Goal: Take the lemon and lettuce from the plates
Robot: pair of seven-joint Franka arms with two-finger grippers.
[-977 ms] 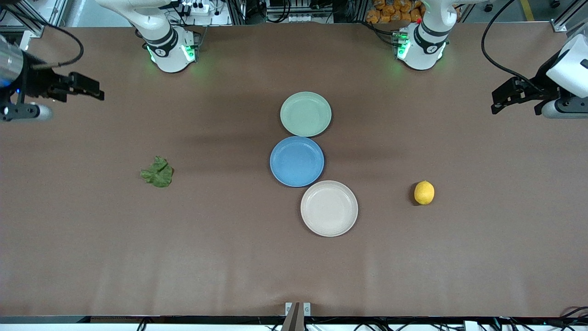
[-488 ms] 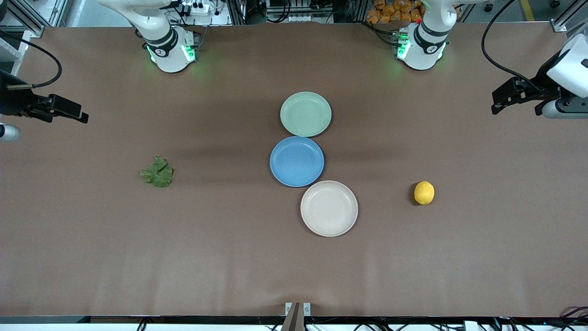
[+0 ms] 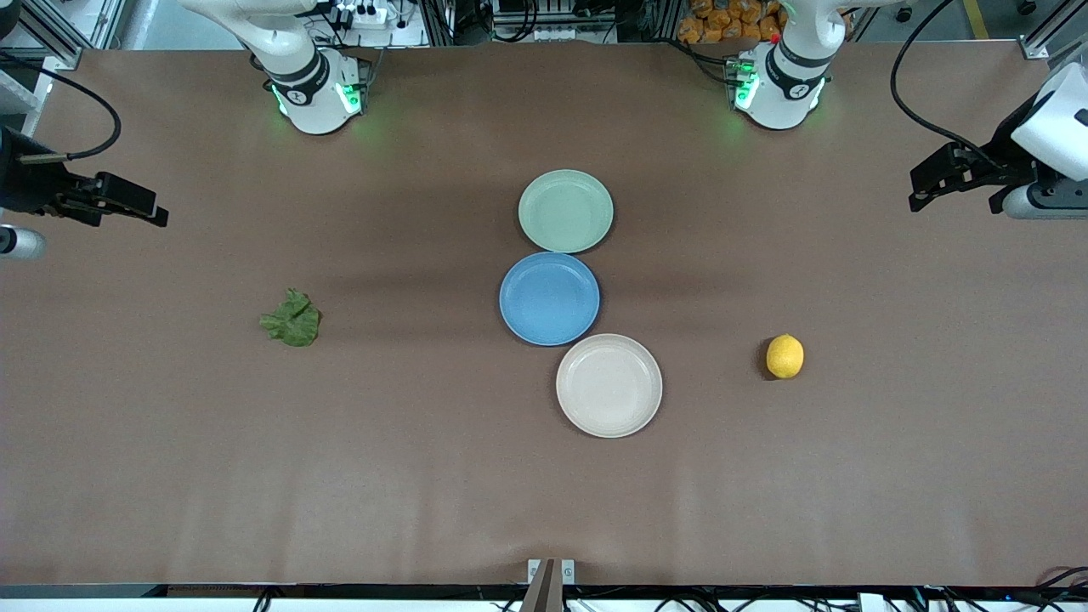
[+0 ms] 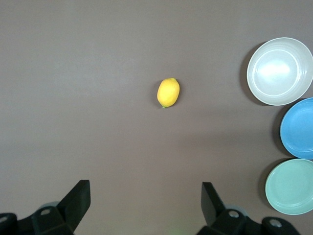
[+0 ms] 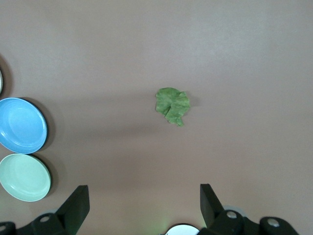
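A: On the brown table (image 3: 425, 476), centre line, what stands?

B: Item one, round pale mint-green plate (image 3: 565, 211), bare, nearest the arm bases; item two, round blue plate (image 3: 549, 298), bare, its rim touching the mint one; item three, round beige-cream plate (image 3: 609, 385), bare, nearest the front camera, just beside the blue one.

A: And the produce?

B: Small bright yellow oval lemon (image 3: 784, 356), lying on the table itself toward the left arm's end, well apart from the beige plate; small dark green wrinkly lettuce leaf (image 3: 291, 319), likewise on the table, toward the right arm's end, well apart from the blue plate.

A: Grippers?

B: Left gripper (image 4: 145, 198), fingers spread wide, holding nothing, over the table edge at its own end; right gripper (image 5: 144, 200), fingers equally spread, holding nothing, over the edge at the right arm's end.
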